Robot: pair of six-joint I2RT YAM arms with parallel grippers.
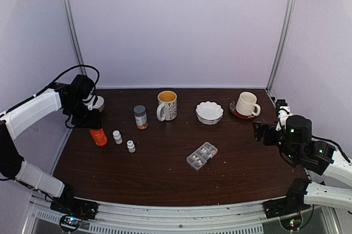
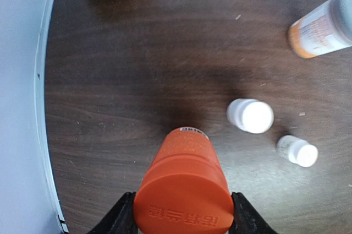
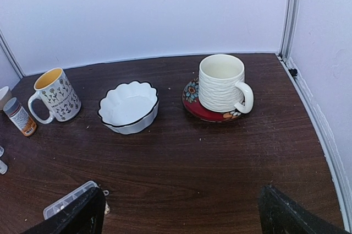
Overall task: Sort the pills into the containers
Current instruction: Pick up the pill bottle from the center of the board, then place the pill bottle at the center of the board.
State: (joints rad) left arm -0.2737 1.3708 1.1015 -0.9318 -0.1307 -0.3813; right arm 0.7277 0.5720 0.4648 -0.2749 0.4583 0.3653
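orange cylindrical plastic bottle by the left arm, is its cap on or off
On. The left wrist view shows the orange cylindrical plastic bottle end-on, with its flat orange embossed cap closing the top.

The dark brown table (image 2: 137, 52) shows fine wood grain under a dull, satiny sheen. The orange cylindrical plastic bottle (image 2: 184, 190) looks matt and faintly pebbled, its cap embossed. The small white plastic bottles (image 2: 251, 115) are smooth. The flat clear plastic pill box (image 1: 202, 155) glints. The white scalloped bowl (image 3: 129, 107) is glossy ceramic. The cream ribbed mug (image 3: 221, 82) is coarsely textured, and the red saucer (image 3: 209, 116) under it is shiny.
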